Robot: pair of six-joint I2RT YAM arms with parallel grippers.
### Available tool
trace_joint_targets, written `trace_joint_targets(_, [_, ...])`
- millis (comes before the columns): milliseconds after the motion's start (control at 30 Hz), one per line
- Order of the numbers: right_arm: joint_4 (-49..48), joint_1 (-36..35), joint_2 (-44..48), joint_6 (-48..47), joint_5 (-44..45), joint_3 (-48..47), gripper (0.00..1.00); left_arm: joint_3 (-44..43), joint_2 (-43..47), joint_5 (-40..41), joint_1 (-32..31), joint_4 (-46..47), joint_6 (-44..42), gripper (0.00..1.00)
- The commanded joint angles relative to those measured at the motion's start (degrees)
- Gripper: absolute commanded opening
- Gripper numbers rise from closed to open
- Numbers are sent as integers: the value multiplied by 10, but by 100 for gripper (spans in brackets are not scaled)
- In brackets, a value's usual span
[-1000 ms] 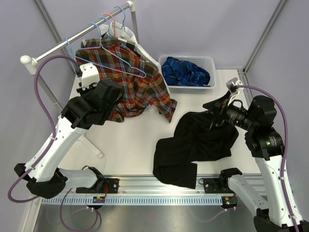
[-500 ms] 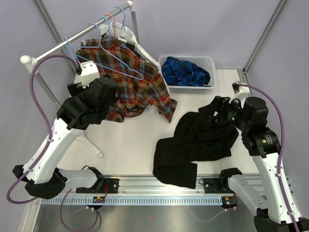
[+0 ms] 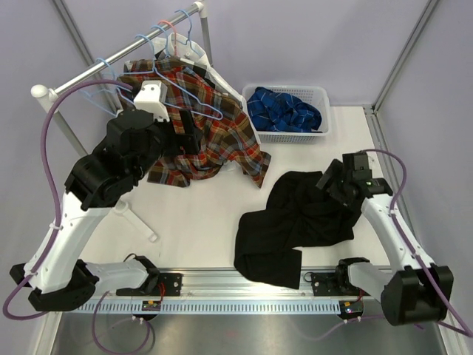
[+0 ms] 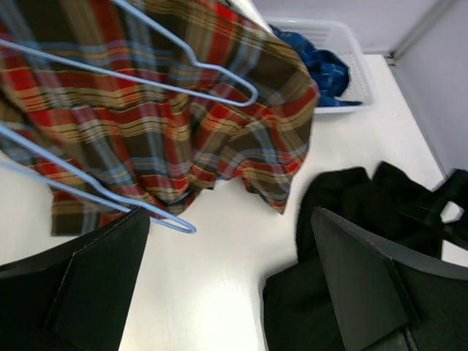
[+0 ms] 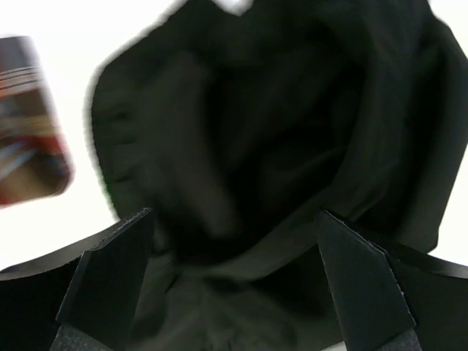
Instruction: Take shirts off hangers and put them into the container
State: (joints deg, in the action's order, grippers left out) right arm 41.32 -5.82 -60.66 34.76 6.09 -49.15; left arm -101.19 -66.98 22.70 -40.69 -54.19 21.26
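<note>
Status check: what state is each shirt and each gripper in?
red plaid shirt, hanging from the rack, hanger wires lying across it
black shirt, crumpled, no hanger
blue plaid shirt, inside the basket
left gripper, open, empty
right gripper, open, over black shirt

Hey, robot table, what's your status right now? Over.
Both open: left claw over red plaid shirt, right claw over black shirt. In laundry basket: blue plaid shirt. Across the red plaid: light blue hanger.
</note>
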Motion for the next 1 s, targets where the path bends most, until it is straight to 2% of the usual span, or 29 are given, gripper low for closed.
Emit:
trace_joint_targets(0, [-49,6,-37,53,45,17,99,20,10,-92,2,55,-28,99])
trace_joint_targets(300, [-116,-3,-158,112,22,68,99,73,50,-105,2,73,-32,99])
trace_joint_targets(667, [-98,-64,-288,80,26,-16,98,99,74,-82,2,73,-27,99])
trace_joint_targets(800, [-84,-83,-339,34,2,-71,77,114,81,-71,2,76,-13,99])
trace_joint_targets(833, [-76,-88,-350,29,-3,-96,63,117,85,-65,2,78,-3,99])
trace_joint_targets(900, [-77,-87,-373,13,-12,-113,41,127,89,-57,2,80,1,99])
trace_joint_targets(933, [-77,-88,-379,11,-19,-125,22,130,93,-53,2,82,5,99])
trace_joint_targets(967, [-80,-87,-385,8,-23,-129,11,133,97,-48,2,83,6,99])
